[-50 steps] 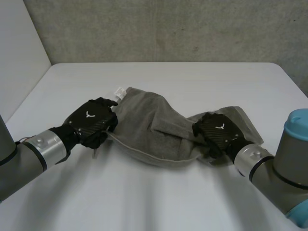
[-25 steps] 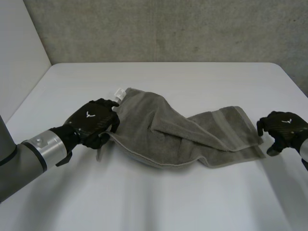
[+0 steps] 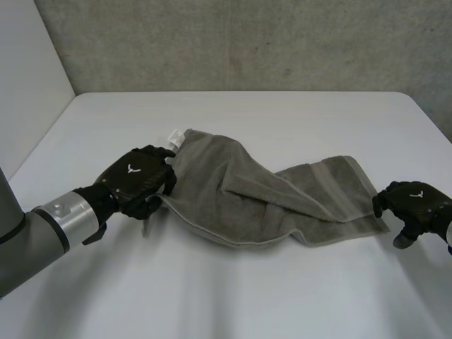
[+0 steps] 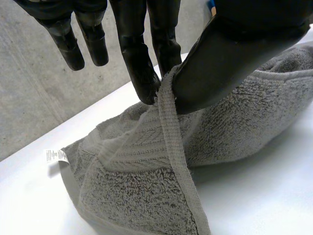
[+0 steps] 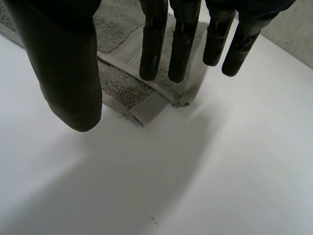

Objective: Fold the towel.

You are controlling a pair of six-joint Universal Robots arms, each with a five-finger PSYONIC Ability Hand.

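A grey towel (image 3: 261, 194) lies crumpled across the middle of the white table (image 3: 233, 296), with a white label (image 3: 176, 135) at its far left corner. My left hand (image 3: 136, 180) is at the towel's left edge and pinches the hem (image 4: 168, 122) between the thumb (image 4: 220, 58) and fingers (image 4: 142, 63). My right hand (image 3: 412, 205) hovers just off the towel's right end, its fingers (image 5: 183, 44) straight and apart from the thumb (image 5: 68, 73), holding nothing. The towel's right corner (image 5: 156, 103) lies flat under its fingertips.
A grey concrete wall (image 3: 247, 42) runs behind the table's far edge. Bare tabletop lies in front of the towel and on the far side.
My right hand moved from above the towel out to the right, past the towel's end. The towel's right part now lies spread flat. The left hand kept its grip.
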